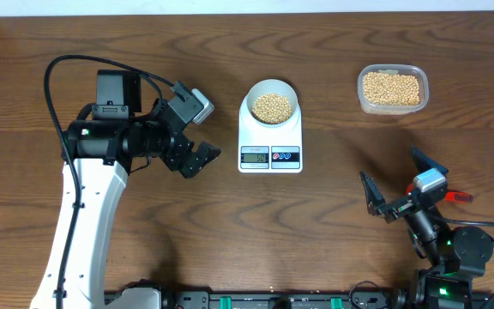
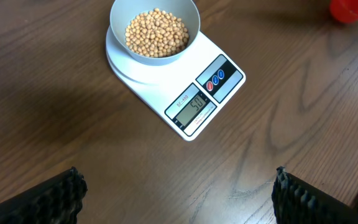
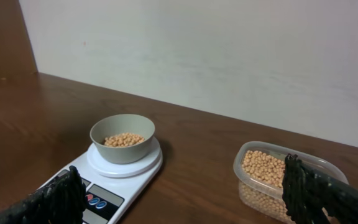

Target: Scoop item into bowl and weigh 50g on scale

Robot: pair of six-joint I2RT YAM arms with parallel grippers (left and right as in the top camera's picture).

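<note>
The brown tabletop (image 1: pixel 230 249) carries everything. The left arm (image 1: pixel 84 215) reaches up from the near edge and bends right, its gripper (image 2: pixel 179 190) released, jaws wide, hovering left of the scale (image 1: pixel 270 139). The right arm (image 1: pixel 440 245) sits low at the near right, its gripper (image 1: pixel 399 180) also spread and empty. A clear tub (image 1: pixel 392 111) of soybeans stands far right. On the scale sits the bowl (image 1: pixel 250 105), holding soybeans (image 1: pixel 272 106). A red scoop (image 1: pixel 458 196) lies beside the right gripper.
</note>
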